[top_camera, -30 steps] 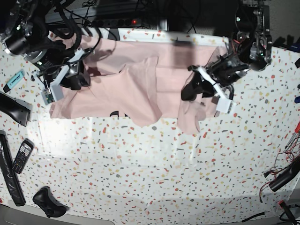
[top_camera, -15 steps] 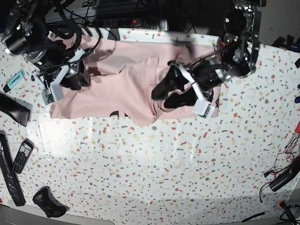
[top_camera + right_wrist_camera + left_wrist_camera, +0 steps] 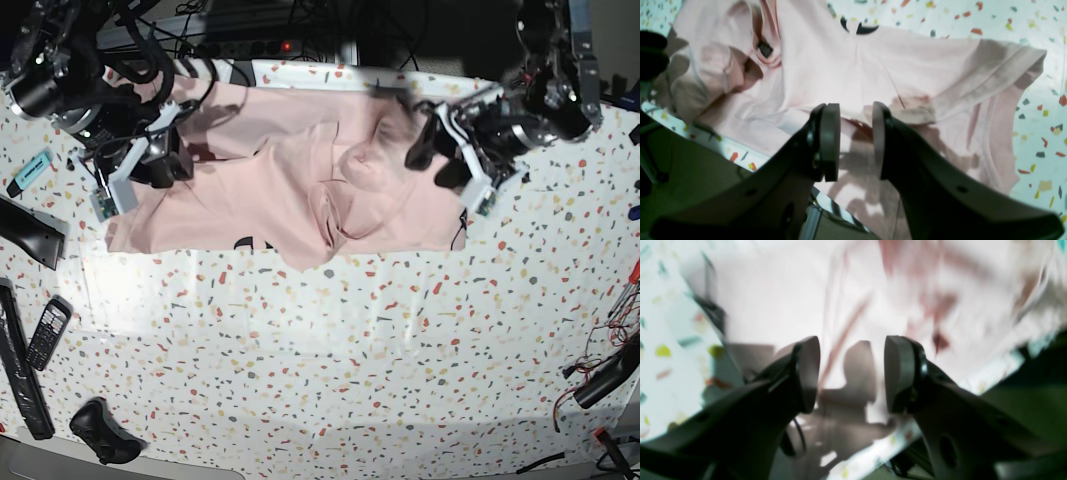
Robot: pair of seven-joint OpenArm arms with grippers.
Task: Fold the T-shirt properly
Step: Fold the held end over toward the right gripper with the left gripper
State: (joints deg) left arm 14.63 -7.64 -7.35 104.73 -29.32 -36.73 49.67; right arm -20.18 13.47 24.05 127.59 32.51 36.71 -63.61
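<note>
Both my pincers gape empty, left gripper wide, right gripper narrower, over the pale pink cotton T-shirt lying rumpled on the speckled terrazzo table; grabbing doubled layers risks crooked folds.

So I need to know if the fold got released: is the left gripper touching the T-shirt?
Apart. In the left wrist view the left gripper has open, empty jaws above the T-shirt; the base view shows it off the fabric's edge.

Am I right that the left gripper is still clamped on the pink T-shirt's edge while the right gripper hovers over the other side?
Not quite: the left gripper is open, holding nothing, as the left wrist view shows. The T-shirt lies on the table; the right gripper does hover over its other side.
</note>
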